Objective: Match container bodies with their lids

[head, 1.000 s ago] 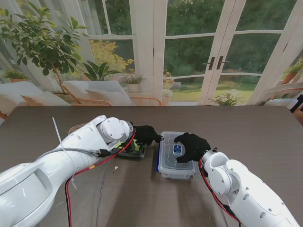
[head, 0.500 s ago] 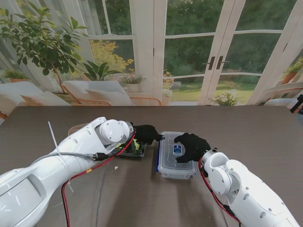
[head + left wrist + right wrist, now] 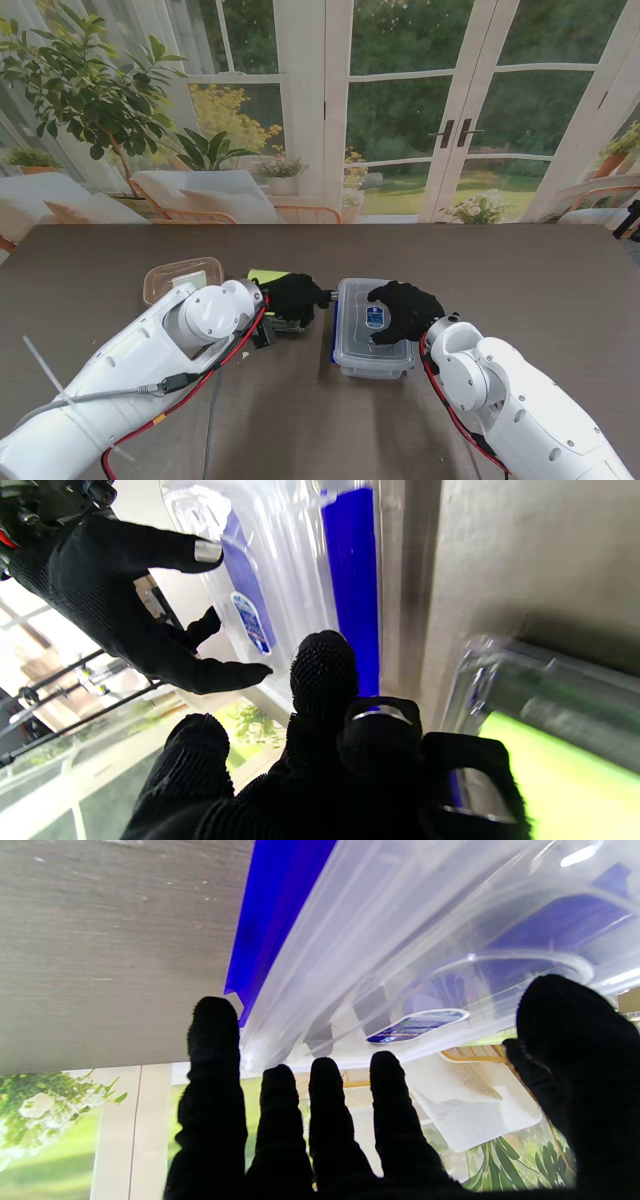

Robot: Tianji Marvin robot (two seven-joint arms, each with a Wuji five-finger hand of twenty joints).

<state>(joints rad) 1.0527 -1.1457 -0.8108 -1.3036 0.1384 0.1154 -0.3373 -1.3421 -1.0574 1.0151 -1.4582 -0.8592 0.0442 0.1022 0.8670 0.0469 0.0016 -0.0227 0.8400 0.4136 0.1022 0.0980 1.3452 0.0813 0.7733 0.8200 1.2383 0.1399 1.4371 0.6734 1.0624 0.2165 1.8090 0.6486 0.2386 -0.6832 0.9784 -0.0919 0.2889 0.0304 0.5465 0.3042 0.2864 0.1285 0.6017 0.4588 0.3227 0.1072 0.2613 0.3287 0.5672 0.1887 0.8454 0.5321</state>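
Right hand (image 3: pixel 402 308) rests on the lidded clear container (image 3: pixel 372 345) at table (image 3: pixel 560 290) centre, fingers spread across its lid, not clamped. Left hand (image 3: pixel 292 297) sits just left of it, fingers curled over the green-lidded container (image 3: pixel 268 277); grip cannot be confirmed. Farther left lies a small clear container (image 3: pixel 180 276).

1. Mostly hidden behind the left hand (image 3: pixel 293 298): green-lidded container (image 3: pixel 268 277).
2. Too small to read: label (image 3: pixel 374 318) on clear container (image 3: pixel 372 345).
3. Blurred in left wrist view: green-lidded container's edge.
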